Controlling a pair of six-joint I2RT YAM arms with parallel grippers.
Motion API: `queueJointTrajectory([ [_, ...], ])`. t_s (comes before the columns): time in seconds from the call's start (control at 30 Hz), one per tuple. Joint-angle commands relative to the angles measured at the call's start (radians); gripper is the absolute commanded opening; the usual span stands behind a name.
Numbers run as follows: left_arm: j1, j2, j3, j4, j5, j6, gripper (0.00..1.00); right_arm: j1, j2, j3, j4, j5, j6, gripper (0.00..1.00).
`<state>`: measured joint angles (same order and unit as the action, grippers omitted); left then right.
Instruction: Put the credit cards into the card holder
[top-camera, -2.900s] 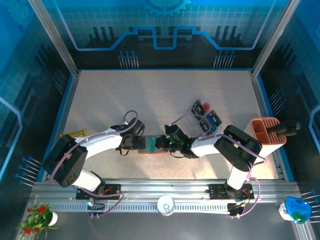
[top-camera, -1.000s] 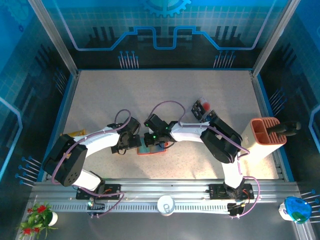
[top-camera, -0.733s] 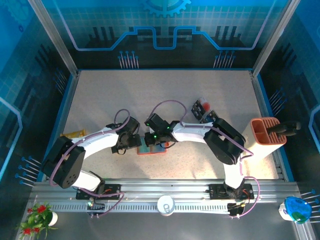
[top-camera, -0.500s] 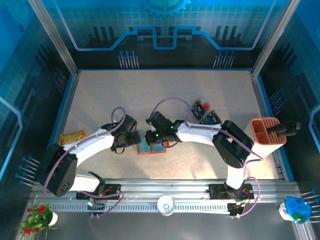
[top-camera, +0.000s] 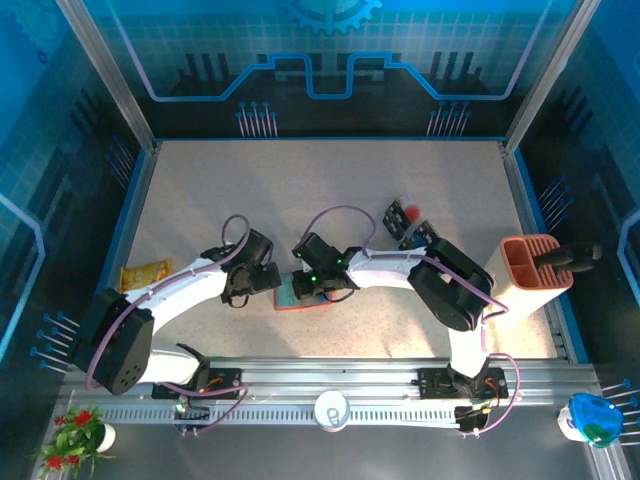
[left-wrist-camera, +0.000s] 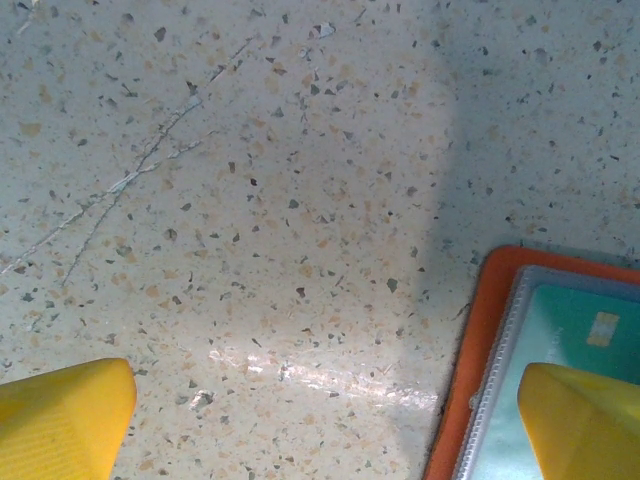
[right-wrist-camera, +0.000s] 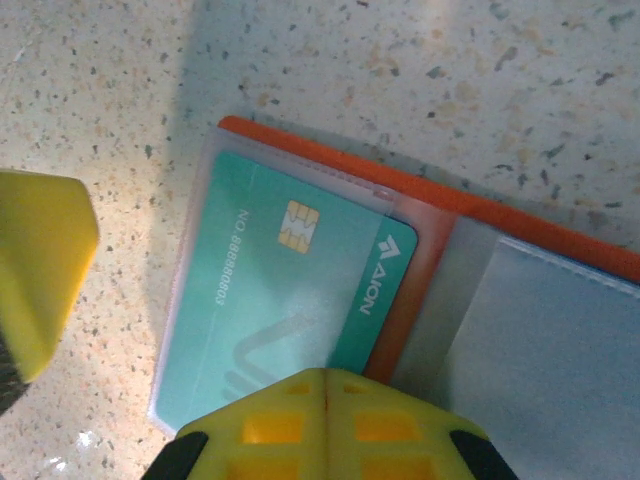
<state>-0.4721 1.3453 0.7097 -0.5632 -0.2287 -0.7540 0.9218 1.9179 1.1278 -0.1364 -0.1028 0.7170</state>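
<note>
Across the speckled table (top-camera: 300, 190), two white arms bend inward and meet near the front centre. At the right edge stands a terracotta slotted bin (top-camera: 528, 268). Between the arms the card holder (top-camera: 300, 298) lies open and flat on the table, its orange rim framing clear grey pockets. A teal card (right-wrist-camera: 290, 290) with a chip sits inside one pocket. More credit cards (top-camera: 405, 218) lie loose beyond the right arm, well apart from the holder. The left gripper (left-wrist-camera: 320, 425) is spread wide and holds nothing, one yellow fingertip (left-wrist-camera: 580, 420) above the holder's edge. The right gripper (right-wrist-camera: 325, 425) is nearly closed, seemingly on something thin, its tips over the teal card's near edge.
</note>
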Motion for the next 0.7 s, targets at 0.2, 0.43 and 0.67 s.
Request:
queueJointTrajectory([
  [0.2,0.008,-0.037,0.010,-0.001,0.022,0.024,0.99,-0.005,-0.119,-0.017,-0.018,-0.016,-0.023,0.02],
  [0.43,-0.007,-0.084,0.026,0.008,0.028,0.005,0.99,-0.053,-0.233,-0.080,-0.030,-0.017,-0.064,0.06],
  [0.67,-0.117,-0.097,0.054,0.035,-0.031,-0.055,0.99,-0.110,-0.277,-0.103,-0.057,-0.049,-0.108,0.09],
])
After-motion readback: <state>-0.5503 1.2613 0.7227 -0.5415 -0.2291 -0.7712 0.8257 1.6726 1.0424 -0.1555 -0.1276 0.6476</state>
